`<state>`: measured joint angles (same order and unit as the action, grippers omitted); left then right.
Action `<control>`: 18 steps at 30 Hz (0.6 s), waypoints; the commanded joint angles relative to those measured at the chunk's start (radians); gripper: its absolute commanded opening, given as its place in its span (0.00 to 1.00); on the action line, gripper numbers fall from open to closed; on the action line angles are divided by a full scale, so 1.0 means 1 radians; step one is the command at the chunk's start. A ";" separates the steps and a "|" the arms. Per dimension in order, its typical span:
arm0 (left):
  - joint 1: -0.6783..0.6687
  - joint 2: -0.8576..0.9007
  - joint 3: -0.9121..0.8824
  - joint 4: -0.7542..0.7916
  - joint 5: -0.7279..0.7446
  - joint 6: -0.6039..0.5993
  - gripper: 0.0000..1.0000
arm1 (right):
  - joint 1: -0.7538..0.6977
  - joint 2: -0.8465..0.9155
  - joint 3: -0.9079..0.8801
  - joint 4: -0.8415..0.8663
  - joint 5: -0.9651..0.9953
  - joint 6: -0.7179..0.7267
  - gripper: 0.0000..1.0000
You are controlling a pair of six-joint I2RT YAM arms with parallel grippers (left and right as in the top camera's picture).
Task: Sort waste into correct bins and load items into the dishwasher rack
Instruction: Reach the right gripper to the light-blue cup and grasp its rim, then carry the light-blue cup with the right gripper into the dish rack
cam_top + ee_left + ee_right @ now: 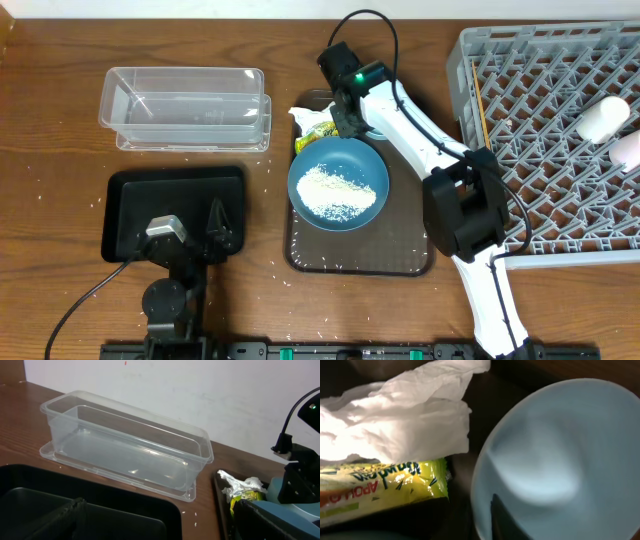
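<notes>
My right gripper (pixel 350 120) is down on the small pale-blue cup (pixel 555 455) at the back of the brown serving tray (pixel 360 258). The jaws (pixel 470 522) are open astride its rim, one finger inside. The crumpled white napkin (pixel 395 410) and the yellow-green wrapper (pixel 380 485) lie just left of the cup. The dark-blue bowl (pixel 338 185) holds the rice heap (pixel 335 190). My left gripper (pixel 222 225) is open and empty over the black tray (pixel 130 200). The clear tub (pixel 185 105) stands behind it. The grey rack (pixel 550 150) holds a white cup (pixel 603 118) and chopsticks (pixel 483 110).
Loose rice grains are scattered on the wood round the black tray and the brown serving tray. A second pale cup (pixel 628 148) lies in the rack at the right edge. The right arm's cable loops over the table's back edge.
</notes>
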<state>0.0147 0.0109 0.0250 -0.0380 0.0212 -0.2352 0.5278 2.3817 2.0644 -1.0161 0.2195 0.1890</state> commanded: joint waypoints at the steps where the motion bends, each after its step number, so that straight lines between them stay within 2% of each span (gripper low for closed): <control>1: -0.005 -0.007 -0.021 -0.033 -0.010 0.006 0.95 | -0.001 -0.008 0.002 -0.005 -0.004 0.021 0.01; 6: -0.005 -0.007 -0.021 -0.033 -0.010 0.006 0.95 | -0.006 -0.039 0.028 -0.011 -0.010 0.021 0.01; 10: -0.005 -0.005 -0.021 -0.033 -0.010 0.006 0.95 | -0.048 -0.129 0.076 -0.021 -0.006 0.019 0.01; 15: -0.005 -0.001 -0.021 -0.033 -0.010 0.006 0.95 | -0.174 -0.291 0.097 -0.009 -0.012 0.014 0.01; 18: -0.005 0.000 -0.021 -0.033 -0.010 0.006 0.95 | -0.297 -0.375 0.097 0.006 -0.078 -0.042 0.01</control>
<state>0.0147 0.0113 0.0250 -0.0376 0.0212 -0.2352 0.3470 2.1296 2.1212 -1.0168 0.1734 0.1886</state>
